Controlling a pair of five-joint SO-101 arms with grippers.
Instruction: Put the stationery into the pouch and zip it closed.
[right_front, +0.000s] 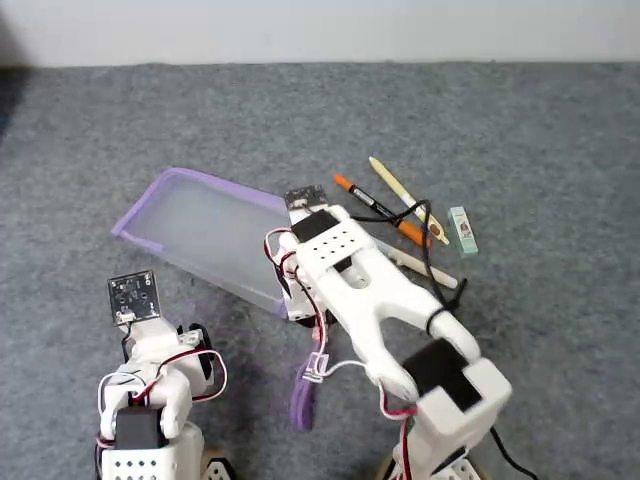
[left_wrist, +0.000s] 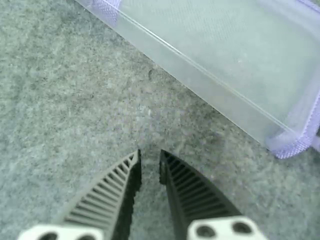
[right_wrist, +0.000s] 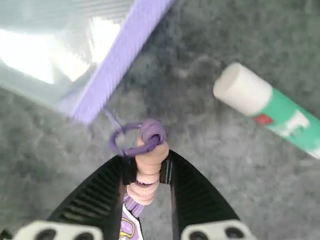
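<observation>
The gray mat (right_front: 520, 130) covers the table. On it lies the clear pouch (right_front: 205, 230) with purple edges. An orange pen (right_front: 380, 210), a yellow pencil (right_front: 405, 198) and a glue stick (right_wrist: 270, 107) lie just beside it, outside. The right claw (right_wrist: 146, 162) pinches the pouch's little peach pull charm (right_wrist: 150, 150). The left claw (left_wrist: 149, 159) is near the pouch, open only a crack, holding nothing.

Bare carpet (right_front: 300, 110) lies free behind and left of the pouch (right_front: 200, 230). The right arm (right_front: 370, 290), pens (right_front: 385, 210), glue stick (right_front: 462, 230) and black cable (right_front: 430, 262) crowd its right end.
</observation>
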